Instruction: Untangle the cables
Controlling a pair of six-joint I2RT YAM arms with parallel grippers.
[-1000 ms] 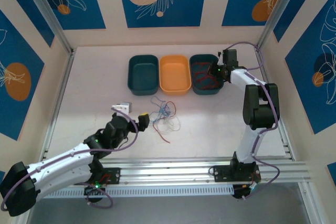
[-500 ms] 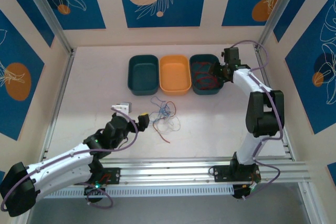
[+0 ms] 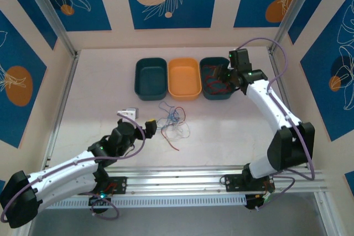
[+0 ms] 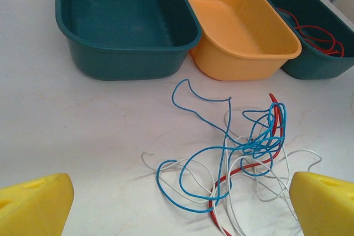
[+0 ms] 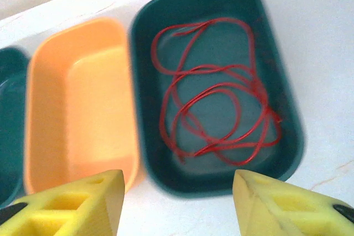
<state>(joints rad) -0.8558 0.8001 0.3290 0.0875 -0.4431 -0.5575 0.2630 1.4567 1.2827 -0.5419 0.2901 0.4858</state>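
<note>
A tangle of thin blue, white and red cables (image 3: 172,122) (image 4: 238,156) lies on the white table in front of the trays. A separate red cable (image 3: 217,80) (image 5: 218,111) lies coiled inside the right dark teal tray (image 3: 206,90) (image 5: 149,153). My left gripper (image 3: 138,120) (image 4: 182,205) stands open just left of the tangle, yellow fingertips (image 4: 36,203) apart with the blue loops between them, touching nothing. My right gripper (image 3: 221,73) (image 5: 177,205) hangs open over that tray's right side, holding nothing.
Three trays stand in a row at the back: an empty dark teal tray (image 3: 151,78) (image 4: 127,20), an empty orange tray (image 3: 184,77) (image 4: 243,23) and the teal one with the red cable. Aluminium rails border the table's sides and near edge.
The right arm has stretched out and its gripper has shifted slightly left over the right tray. The left arm and the tangle have not moved.
</note>
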